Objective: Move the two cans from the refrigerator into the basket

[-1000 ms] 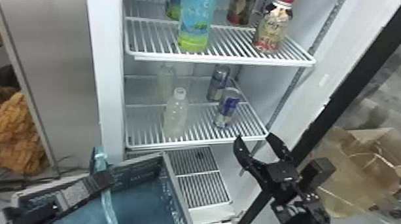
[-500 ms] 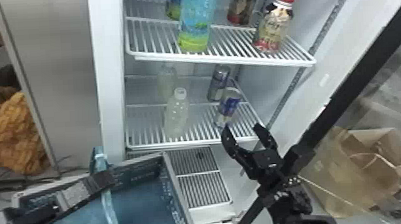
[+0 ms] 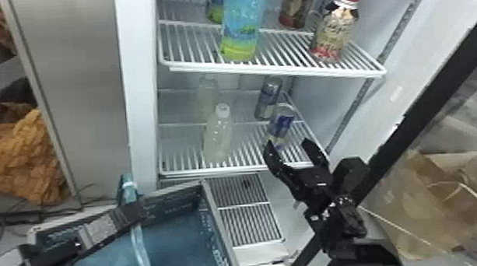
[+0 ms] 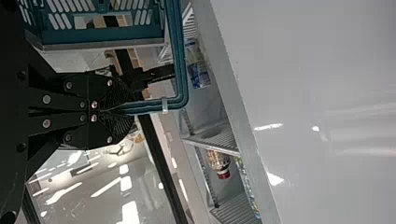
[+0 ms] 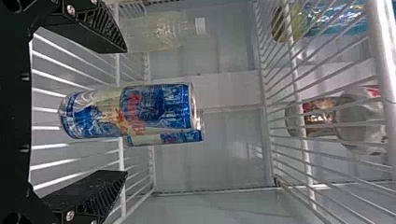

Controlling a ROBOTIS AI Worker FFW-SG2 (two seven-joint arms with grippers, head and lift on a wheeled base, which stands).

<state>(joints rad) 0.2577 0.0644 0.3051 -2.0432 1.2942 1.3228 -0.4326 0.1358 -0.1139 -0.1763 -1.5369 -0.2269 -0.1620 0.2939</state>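
My right gripper (image 3: 289, 143) is open at the front edge of the lower refrigerator shelf, just before the front can (image 3: 283, 123). The back can (image 3: 268, 98) stands behind it. Between the spread fingers of my right gripper (image 5: 125, 111), the right wrist view has the blue and silver front can (image 5: 156, 108), partly covering the back can (image 5: 189, 136). Lower left, my left gripper (image 3: 136, 212) is over the teal basket (image 3: 218, 225). The left wrist view has my left gripper (image 4: 114, 110) shut on the basket handle (image 4: 180, 70).
A clear bottle (image 3: 218, 137) stands left of the cans, another behind it. The upper shelf (image 3: 277, 68) holds a blue-green bottle (image 3: 243, 23) and a red-capped bottle (image 3: 335, 32). The black-framed door (image 3: 416, 125) and a cardboard box (image 3: 421, 210) are at right.
My right gripper has moved left and forward from beside the shelf to the front can, its fingers staying apart. The left arm and basket have kept still.
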